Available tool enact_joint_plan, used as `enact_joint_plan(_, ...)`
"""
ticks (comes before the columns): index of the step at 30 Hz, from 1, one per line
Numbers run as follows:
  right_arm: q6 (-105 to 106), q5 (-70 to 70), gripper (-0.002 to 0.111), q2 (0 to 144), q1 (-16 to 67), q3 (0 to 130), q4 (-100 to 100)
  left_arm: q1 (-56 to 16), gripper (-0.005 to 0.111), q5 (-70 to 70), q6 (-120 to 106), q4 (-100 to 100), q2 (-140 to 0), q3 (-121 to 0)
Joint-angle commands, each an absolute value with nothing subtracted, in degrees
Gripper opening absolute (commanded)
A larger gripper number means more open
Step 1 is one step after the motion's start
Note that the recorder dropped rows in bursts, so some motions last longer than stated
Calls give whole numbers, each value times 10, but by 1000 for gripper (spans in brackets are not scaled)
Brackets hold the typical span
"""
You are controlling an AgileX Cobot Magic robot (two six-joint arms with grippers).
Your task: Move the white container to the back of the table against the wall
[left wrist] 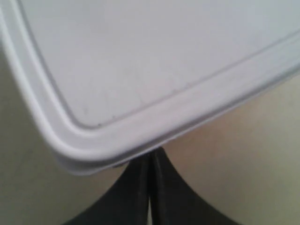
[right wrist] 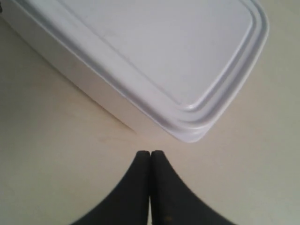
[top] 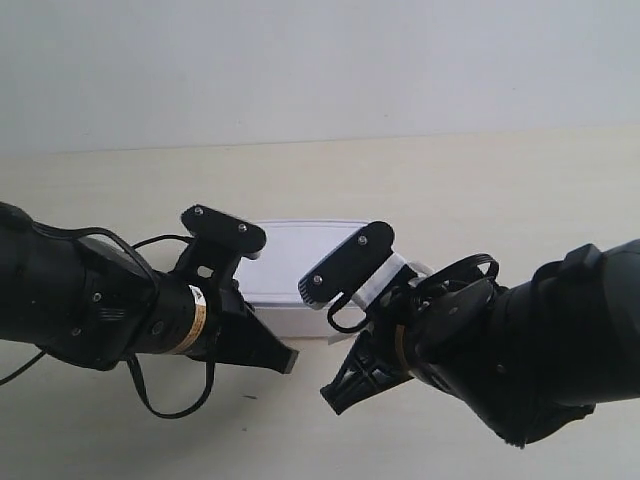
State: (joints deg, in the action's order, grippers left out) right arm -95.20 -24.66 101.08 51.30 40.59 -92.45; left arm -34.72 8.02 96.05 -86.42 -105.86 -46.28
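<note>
white container (top: 295,260), exterior view: lies flat on the table (top: 500,180), about midway across and well apart from the back edge, where the wall (top: 320,70) rises; both arms hide part of its front side.
lid, exterior view: plain white with a raised rim.
gripper at the exterior view's left (top: 285,360): black fingers taper together to one tip just beside the container's front side; they hold nothing.
label on that arm (top: 197,315): a yellowish band with a small white sticker; the print is too small to read.
cable (top: 170,400): a black loop hanging under the same arm, over the table.
gripper at the exterior view's right (top: 335,392): fingers drawn together, tip low over the table, near the container's front side but apart from it.

white container (left wrist: 154,61), left wrist view: one rounded corner of the rimmed lid fills most of the picture.
left gripper (left wrist: 150,161): fingers pressed together on nothing; their tips reach the container's corner, which overlaps them. I cannot tell whether they touch.
table (left wrist: 243,154): pale beige, seen beside the corner.

white container (right wrist: 154,51), right wrist view: a rounded corner and one long side wall show, resting on the table (right wrist: 56,164).
right gripper (right wrist: 150,157): fingers closed flat against each other, empty, near the corner with bare table between.
</note>
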Motion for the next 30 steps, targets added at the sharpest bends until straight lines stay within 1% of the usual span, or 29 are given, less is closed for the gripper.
enact_joint_plan(1, -945, -252, 0, 1009, 512, 421, -931, -343, 0, 78, 964, -868, -1074, -476)
enact_joint_plan(14, -944, -256, 0, 1011, 512, 433, -933, -341, 0, 91, 969, -867, -1082, -501)
enact_joint_plan(23, -940, -270, 0, 1046, 512, 456, -935, -309, 0, 69, 964, -868, -1083, -501)
enact_joint_plan(30, -937, -273, 0, 1060, 512, 475, -938, -297, 0, 57, 964, -882, -1083, -504)
